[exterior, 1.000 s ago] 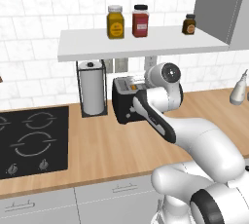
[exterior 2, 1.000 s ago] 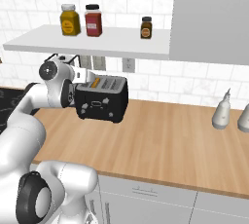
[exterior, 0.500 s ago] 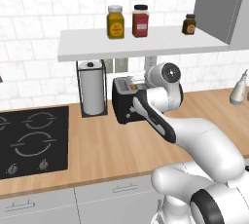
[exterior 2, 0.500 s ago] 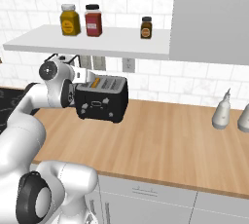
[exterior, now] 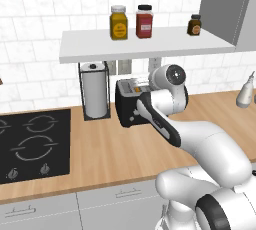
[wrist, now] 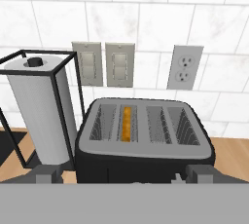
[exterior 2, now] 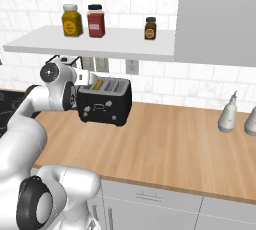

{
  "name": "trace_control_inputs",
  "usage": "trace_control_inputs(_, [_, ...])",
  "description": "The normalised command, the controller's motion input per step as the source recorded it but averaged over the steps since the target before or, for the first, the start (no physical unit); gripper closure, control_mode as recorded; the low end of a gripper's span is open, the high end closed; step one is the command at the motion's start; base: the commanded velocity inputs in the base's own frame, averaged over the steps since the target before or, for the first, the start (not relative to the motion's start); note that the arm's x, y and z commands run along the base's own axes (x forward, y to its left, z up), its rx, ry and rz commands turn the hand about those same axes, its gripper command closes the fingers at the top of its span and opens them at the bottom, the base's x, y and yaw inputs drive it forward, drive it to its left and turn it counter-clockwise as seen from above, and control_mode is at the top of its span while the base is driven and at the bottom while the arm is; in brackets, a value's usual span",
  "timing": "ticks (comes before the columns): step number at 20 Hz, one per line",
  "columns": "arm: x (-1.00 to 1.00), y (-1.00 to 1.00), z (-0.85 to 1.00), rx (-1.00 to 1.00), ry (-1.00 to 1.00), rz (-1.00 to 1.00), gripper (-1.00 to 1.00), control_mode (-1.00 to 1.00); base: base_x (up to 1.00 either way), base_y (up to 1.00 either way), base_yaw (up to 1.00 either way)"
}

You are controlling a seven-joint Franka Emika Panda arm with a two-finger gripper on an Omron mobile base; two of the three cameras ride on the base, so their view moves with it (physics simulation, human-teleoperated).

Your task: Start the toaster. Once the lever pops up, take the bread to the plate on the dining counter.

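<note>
Inspector A: Where does the arm stand?

Inspector B: It rises from the base, bends forward over the wooden counter (exterior 2: 170, 144) and brings its hand in just in front of the toaster (exterior 2: 104, 103). In the hand view the gripper (wrist: 125, 173) looks over the toaster's top towards the tiled wall. Its two fingertips (wrist: 48, 173) sit far apart, one at each lower corner of the toaster body; the pincer is wide and holds nothing.

Inspector A: Position of the task items?

Inspector B: The toaster stands near the counter's back edge, just beside the paper towel holder (exterior: 94, 90). One slice of bread (wrist: 126, 123) sits sunk in a slot left of centre, only its orange-brown top edge showing.

Inspector A: The count?

Inspector B: One toaster with four slot openings across its top. One paper towel roll in a black wire frame. Three jars on the shelf (exterior 2: 100, 43): a yellow jar (exterior 2: 72, 20), a red jar (exterior 2: 95, 21) and a small dark jar (exterior 2: 150, 28). Two switch plates (wrist: 87, 64) and one socket (wrist: 184, 67) on the wall. One black hob (exterior: 31, 143) at the counter's left end. Two pale bottles (exterior 2: 227, 116) towards its right end.
</note>
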Motion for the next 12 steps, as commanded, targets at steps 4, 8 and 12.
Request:
trace_control_inputs(4, [0.00, 0.00, 0.00, 0.00, 0.00, 0.00, -1.00, -1.00, 0.00, 0.00, 0.00])
trace_control_inputs(8, [0.00, 0.00, 0.00, 0.00, 0.00, 0.00, -1.00, -1.00, 0.00, 0.00, 0.00])
trace_control_inputs(12, [0.00, 0.00, 0.00, 0.00, 0.00, 0.00, -1.00, -1.00, 0.00, 0.00, 0.00])
